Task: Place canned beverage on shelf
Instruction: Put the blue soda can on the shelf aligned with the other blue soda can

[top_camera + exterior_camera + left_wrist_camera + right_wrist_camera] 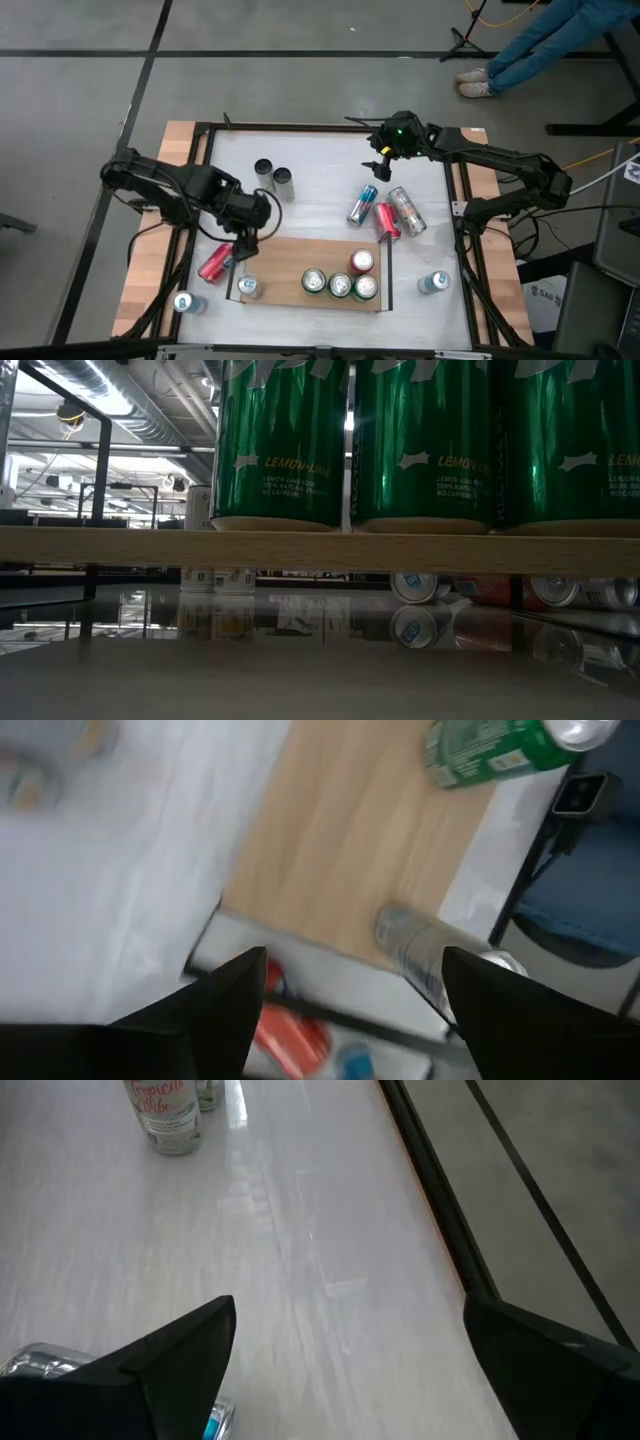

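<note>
The light-brown wooden shelf [300, 262] lies flat near the table's front edge; it also shows in the low view [300, 548]. On it stand three green cans [340, 286], a red-topped can [362, 262] and a silver can [248, 287]. My left gripper [243, 240] is open and empty, above the shelf's left end. A red can [215, 263] lies on its side just left of the shelf and shows between the fingers in the left wrist view [290, 1032]. My right gripper [378, 162] is open and empty over the far part of the table.
Two upright cans [273, 176] stand at the far middle. A blue can [362, 205], a red can [386, 222] and a silver can [407, 210] lie right of centre. Single cans stand at the front left [183, 302] and front right [433, 283]. A person's legs [530, 45] show beyond the table.
</note>
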{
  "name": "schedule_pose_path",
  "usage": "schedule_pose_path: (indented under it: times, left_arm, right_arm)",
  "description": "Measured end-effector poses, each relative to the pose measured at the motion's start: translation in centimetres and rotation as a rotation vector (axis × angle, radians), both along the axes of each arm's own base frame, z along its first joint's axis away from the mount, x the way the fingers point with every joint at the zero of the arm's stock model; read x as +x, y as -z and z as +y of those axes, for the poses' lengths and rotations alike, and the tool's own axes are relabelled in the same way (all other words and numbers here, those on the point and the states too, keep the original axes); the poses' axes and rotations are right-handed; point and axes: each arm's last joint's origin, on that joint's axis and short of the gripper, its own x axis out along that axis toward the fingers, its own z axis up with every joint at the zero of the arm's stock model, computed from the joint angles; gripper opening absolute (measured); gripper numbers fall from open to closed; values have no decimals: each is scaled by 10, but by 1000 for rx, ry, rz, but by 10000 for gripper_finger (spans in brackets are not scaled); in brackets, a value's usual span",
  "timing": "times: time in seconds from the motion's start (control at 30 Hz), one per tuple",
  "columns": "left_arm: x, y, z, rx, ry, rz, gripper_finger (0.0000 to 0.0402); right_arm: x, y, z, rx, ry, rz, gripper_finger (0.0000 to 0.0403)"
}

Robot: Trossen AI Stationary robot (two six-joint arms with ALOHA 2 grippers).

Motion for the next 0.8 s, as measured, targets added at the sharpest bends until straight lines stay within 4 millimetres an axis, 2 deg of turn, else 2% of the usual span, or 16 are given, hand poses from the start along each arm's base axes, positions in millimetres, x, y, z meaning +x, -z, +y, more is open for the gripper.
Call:
schedule_pose_path:
  times: [0.2, 0.53, 0.8]
  left_arm:
    - [-15, -7, -11, -82, -151, 123, 293]
    - [-35, -7, -50, -159, -363, 238, 293]
    - [-56, -7, -80, -199, -644, 337, 293]
  right_arm:
    - [0, 0, 0, 0, 0, 0, 381]
    - [0, 0, 0, 0, 0, 0, 381]
    - [0, 0, 0, 0, 0, 0, 381]
